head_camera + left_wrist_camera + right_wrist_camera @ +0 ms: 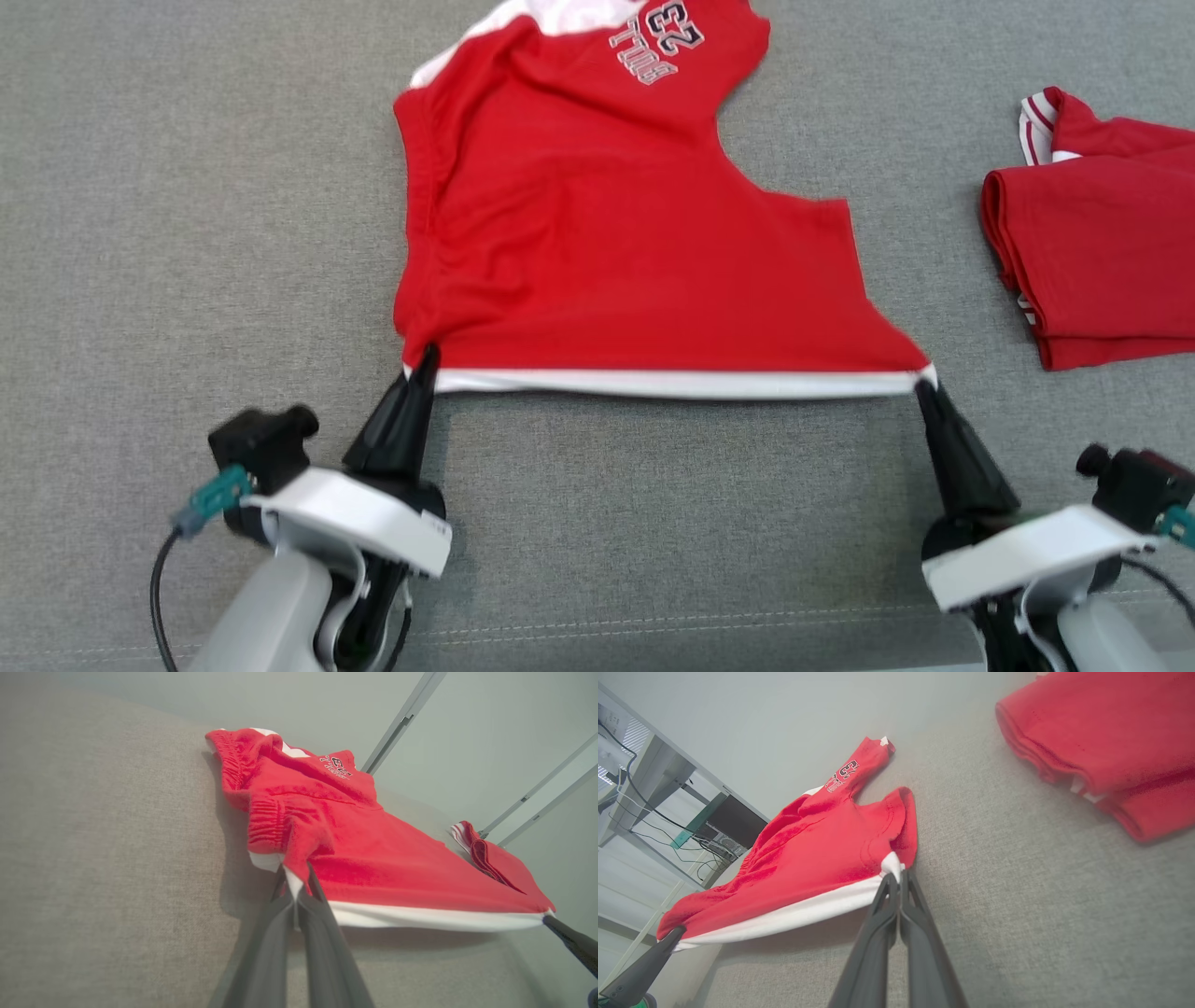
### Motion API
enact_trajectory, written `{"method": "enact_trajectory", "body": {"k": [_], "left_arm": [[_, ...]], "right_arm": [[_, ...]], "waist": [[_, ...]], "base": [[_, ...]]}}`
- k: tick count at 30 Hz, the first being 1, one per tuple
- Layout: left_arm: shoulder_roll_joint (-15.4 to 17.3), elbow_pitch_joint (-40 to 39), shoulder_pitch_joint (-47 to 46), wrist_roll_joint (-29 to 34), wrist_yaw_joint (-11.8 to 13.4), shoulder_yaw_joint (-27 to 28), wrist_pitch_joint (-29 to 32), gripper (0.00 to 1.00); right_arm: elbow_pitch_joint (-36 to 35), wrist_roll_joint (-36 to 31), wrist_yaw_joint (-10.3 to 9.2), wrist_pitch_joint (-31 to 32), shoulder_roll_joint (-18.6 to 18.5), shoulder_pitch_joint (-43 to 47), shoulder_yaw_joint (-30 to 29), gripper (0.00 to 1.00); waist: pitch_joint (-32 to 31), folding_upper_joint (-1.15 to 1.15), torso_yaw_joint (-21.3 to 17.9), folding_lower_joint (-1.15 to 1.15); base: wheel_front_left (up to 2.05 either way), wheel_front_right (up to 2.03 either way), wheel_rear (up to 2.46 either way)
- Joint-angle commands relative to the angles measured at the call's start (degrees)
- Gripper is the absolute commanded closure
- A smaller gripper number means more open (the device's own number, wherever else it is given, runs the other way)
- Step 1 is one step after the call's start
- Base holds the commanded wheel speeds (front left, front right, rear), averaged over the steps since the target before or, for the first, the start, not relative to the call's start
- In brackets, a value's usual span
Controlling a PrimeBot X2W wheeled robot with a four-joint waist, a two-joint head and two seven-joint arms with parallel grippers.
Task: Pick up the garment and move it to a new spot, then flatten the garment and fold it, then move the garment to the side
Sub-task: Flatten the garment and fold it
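A grey woven counter (pixel 187 233) spreads under everything, with a stitched seam (pixel 653 623) running across its nearest strip. Just beyond the seam, the left claw (pixel 428 357) and the right claw (pixel 924 385) each pinch one corner of the garment (pixel 607 243). Their fingers are pressed together on its white hem band (pixel 672 383).

The hem is pulled in a straight line between the two claws. In the wrist views it hangs slightly above the cloth surface and casts a shadow below. From there the red body of the garment slopes away and lies on the counter, rumpled along its left side. Its printed "23" (pixel 677 26) and white shoulder panel are at the far end.

Bare counter lies wide to the left of the garment and in the strip between the two arms. To the right, well apart from the held piece, a folded red garment (pixel 1102 252) with striped trim lies near the right edge of the head view.

Past the counter the left wrist view shows a pale wall and slanting metal rails (pixel 404 718). The right wrist view shows a pale desk frame with dangling cables (pixel 649 784) and a dark box (pixel 735 821) beneath it.
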Motion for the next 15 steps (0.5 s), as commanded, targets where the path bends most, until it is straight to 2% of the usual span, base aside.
{"method": "enact_trajectory", "body": {"k": [1, 6, 15], "left_arm": [[2.7, -1.7, 0.9, 0.1, 1.4, 2.8, -0.6, 1.00], [3.1, -7.6, 6.7, -0.8, 4.4, 3.2, 0.6, 1.00], [3.8, -11.2, 11.3, -1.5, 6.8, 2.5, 3.5, 1.00]], "right_arm": [[-1.9, -0.7, -0.42, 0.3, -0.6, 1.9, -0.4, 1.00], [-6.0, -3.2, -0.42, 4.1, 2.3, 8.0, -3.6, 1.00], [-9.7, -7.9, -0.42, 9.5, 5.9, 13.5, -8.5, 1.00]], "waist": [[-0.2, 0.00, 0.2, 0.00], [-1.1, 0.00, 0.9, 0.00], [-2.7, 0.00, 1.1, 0.00]], "base": [[0.00, 0.00, 0.00], [0.00, 0.00, 0.00], [0.00, 0.00, 0.00]]}}
